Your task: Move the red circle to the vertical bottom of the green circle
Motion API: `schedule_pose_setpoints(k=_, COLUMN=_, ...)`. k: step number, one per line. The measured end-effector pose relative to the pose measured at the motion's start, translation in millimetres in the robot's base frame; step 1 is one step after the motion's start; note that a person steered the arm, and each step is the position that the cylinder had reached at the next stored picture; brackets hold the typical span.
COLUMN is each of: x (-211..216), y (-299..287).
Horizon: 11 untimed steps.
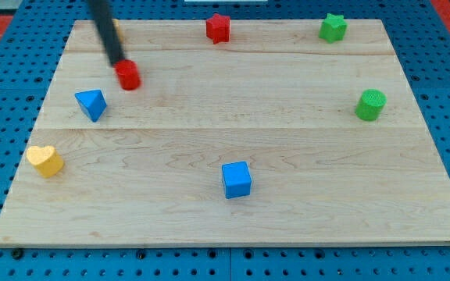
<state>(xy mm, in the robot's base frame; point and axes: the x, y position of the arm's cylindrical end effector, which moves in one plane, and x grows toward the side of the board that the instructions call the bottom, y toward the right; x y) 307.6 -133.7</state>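
Red circle [129,75]: our tool, a bare rod grasping nothing, touched its upper-left, placed to push toward green circle [370,104] across bench [303,203].

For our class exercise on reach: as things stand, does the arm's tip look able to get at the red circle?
Probably yes: my tip sits right at the red circle's upper-left edge, seemingly touching it, with no other block between them.
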Motion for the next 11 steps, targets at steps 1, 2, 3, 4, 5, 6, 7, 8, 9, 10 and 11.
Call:
schedule_pose_setpoints(k=1, x=3, y=102)
schedule_pose_setpoints(k=2, x=3, y=177)
schedule_pose_setpoints(k=3, x=5, y=171)
schedule_pose_setpoints(k=4, x=-16, y=97)
schedule_pose_setpoints(k=5, x=-5, y=30)
schedule_pose_setpoints(k=6, x=39, y=29)
schedule_pose_setpoints(k=7, x=92, y=117)
schedule_pose_setpoints(k=8, x=74, y=112)
schedule_pose_setpoints(k=9, x=17, y=72)
schedule_pose_setpoints(k=10, x=20, y=8)
schedule_pose_setpoints(k=11, x=56, y=-21)
